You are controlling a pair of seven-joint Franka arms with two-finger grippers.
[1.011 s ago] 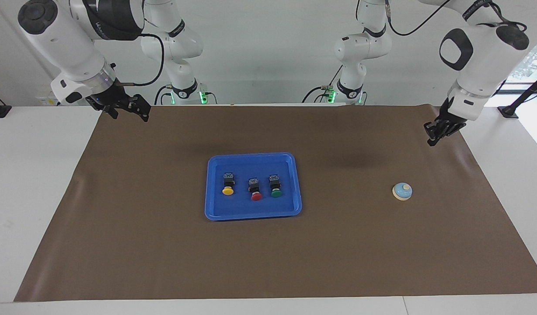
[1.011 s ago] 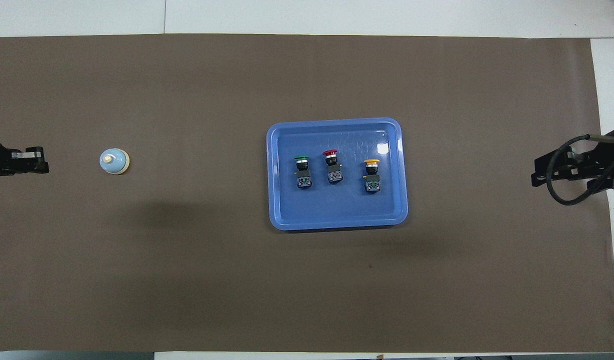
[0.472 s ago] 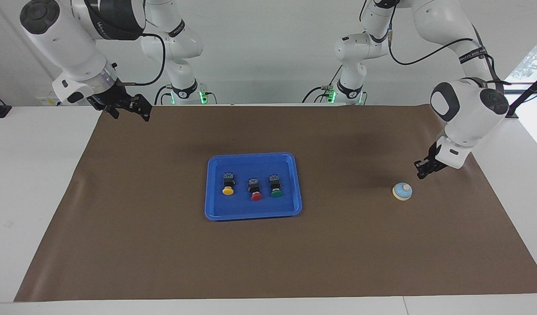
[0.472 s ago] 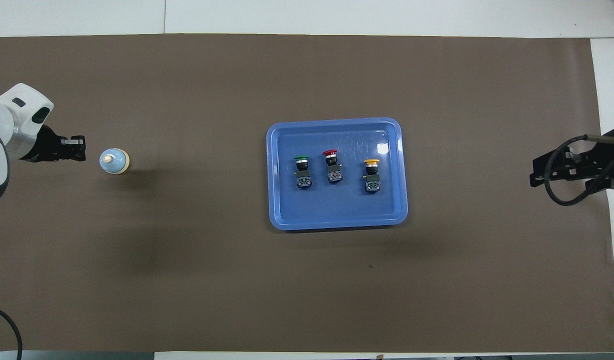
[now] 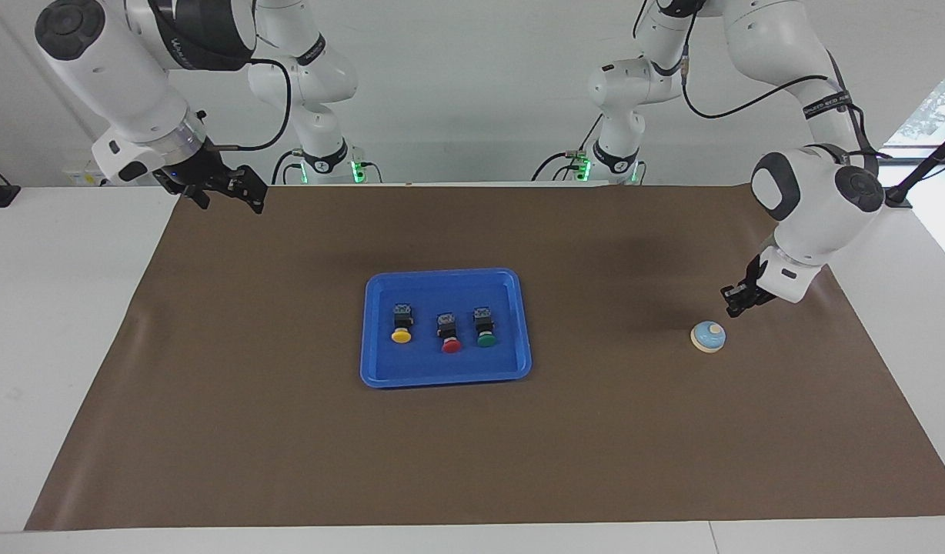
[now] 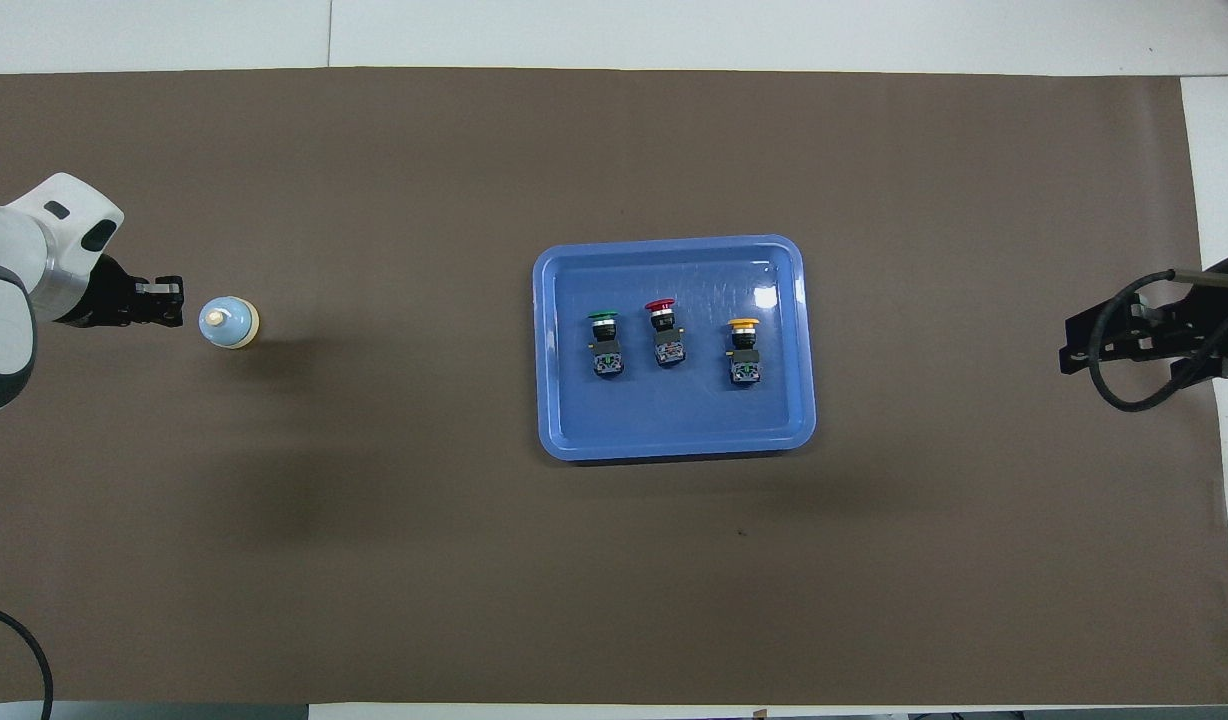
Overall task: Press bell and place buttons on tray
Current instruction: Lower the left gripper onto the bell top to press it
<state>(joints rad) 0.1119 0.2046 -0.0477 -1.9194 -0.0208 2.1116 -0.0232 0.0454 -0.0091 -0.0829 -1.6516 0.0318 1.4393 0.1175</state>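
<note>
The left pincer (image 5: 733,302), fingertips pressed together and empty, hovers just beside the bell (image 5: 708,336). The right pincer (image 5: 238,192) waits spread wide, well apart from the tray (image 5: 446,282) holding three buttons (image 5: 444,332).

A robotics lab — two Franka arms (image 5: 118,85) over a brown-matted table (image 5: 472,462).

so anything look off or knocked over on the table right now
Nothing stands out. The three buttons lie in a row in the tray, and the bell sits upright on the brown mat, with the left hand just beside it.
</note>
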